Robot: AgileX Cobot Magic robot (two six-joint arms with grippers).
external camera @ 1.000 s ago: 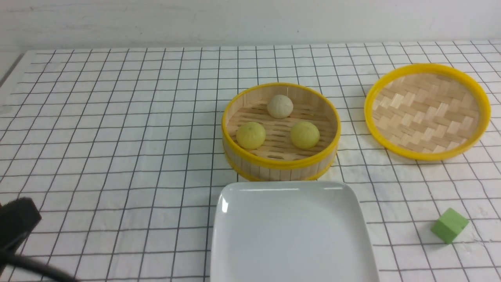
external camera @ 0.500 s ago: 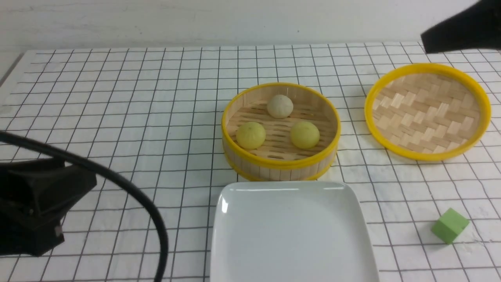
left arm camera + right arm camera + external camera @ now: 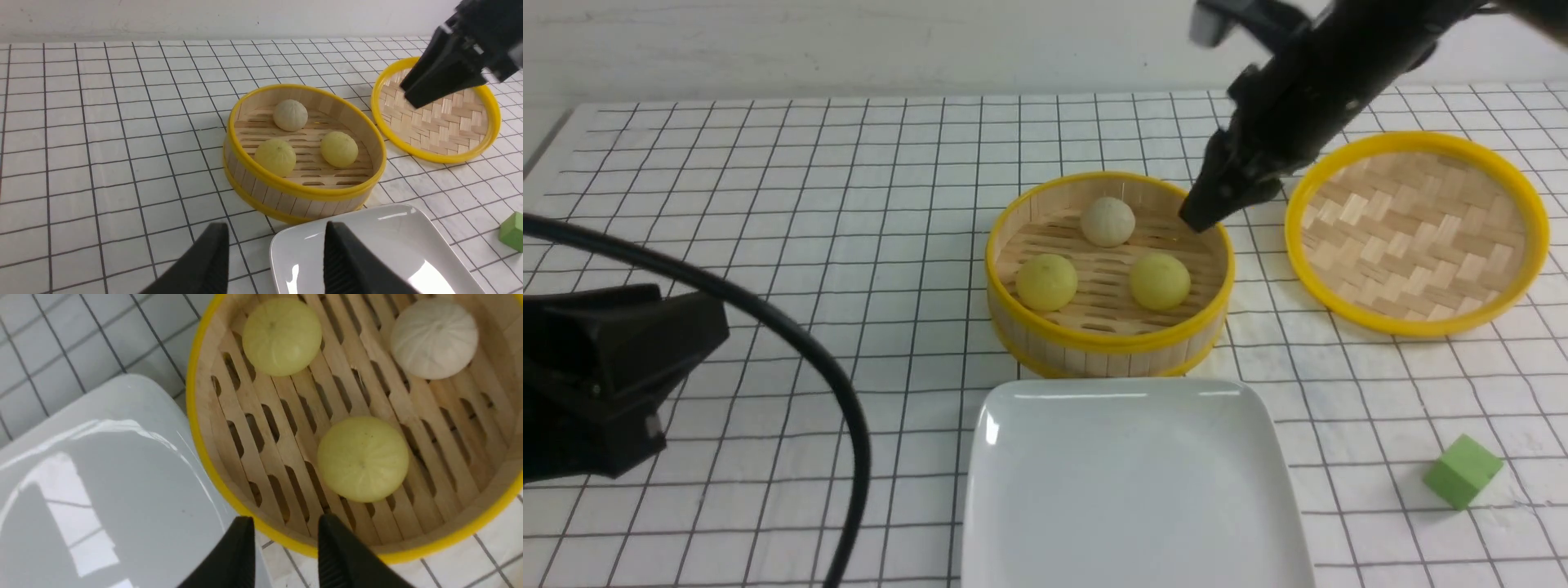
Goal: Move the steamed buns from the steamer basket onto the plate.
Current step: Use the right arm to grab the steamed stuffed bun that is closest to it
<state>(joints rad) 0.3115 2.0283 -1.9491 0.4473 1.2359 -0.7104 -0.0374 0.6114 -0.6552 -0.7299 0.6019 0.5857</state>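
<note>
Three steamed buns lie in the steamer basket (image 3: 1107, 343): an off-white one (image 3: 1107, 221) at the back and two pale yellow ones (image 3: 1046, 282) (image 3: 1160, 281) in front. The white plate (image 3: 1131, 490) sits bare just in front of the basket. My right gripper (image 3: 1205, 214) hangs over the basket's far right rim, above the buns and touching none. In the right wrist view it (image 3: 286, 518) is open and empty, with the nearest yellow bun (image 3: 363, 459) just beyond its tips. My left gripper (image 3: 273, 225) is part open and empty, low at the left, facing the basket (image 3: 302, 192) and the plate's corner (image 3: 286, 253).
The shallow woven lid (image 3: 1417, 233) lies right of the basket, under the right arm. A green cube (image 3: 1462, 470) sits at the front right. The left arm's black cable (image 3: 792, 343) arcs over the cloth at the left. A pale wall closes the back.
The right arm has swung in from the upper right and down to the basket's far right rim. The left gripper came up from the lower left corner, then barely moved.
</note>
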